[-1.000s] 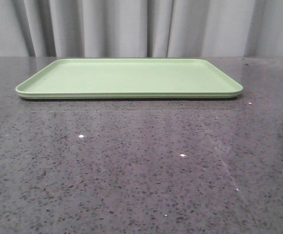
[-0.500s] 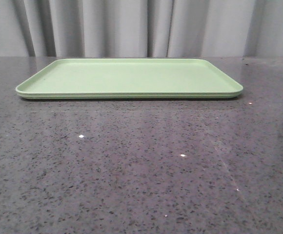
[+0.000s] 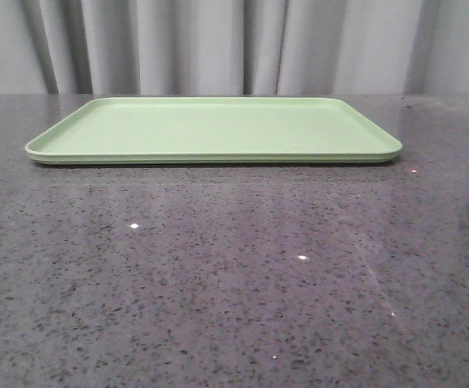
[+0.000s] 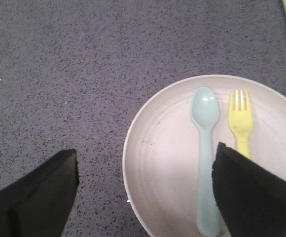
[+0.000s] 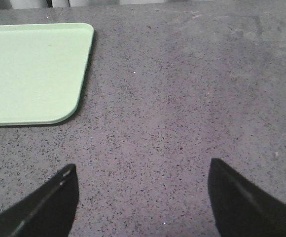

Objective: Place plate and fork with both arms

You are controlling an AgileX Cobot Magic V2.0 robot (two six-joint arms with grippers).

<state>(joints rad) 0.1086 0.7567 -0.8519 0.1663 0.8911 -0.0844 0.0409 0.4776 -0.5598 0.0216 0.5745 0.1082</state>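
1. The left pincer [image 4: 143,197], fingers apart, is hovering over the plate [image 4: 162,148] rim; the right pincer [image 5: 140,197] is gaping too.
2. The fork [image 4: 241,121] is lying on the plate beside one finger.
3. Both are looking light, rigid, slippery: grip the rim.

One finger [image 4: 254,192] of the left tool [image 4: 143,197] hid the fork's [image 4: 240,118] handle, while the picture's edge cut off the plate [image 4: 158,158] beneath that tool.
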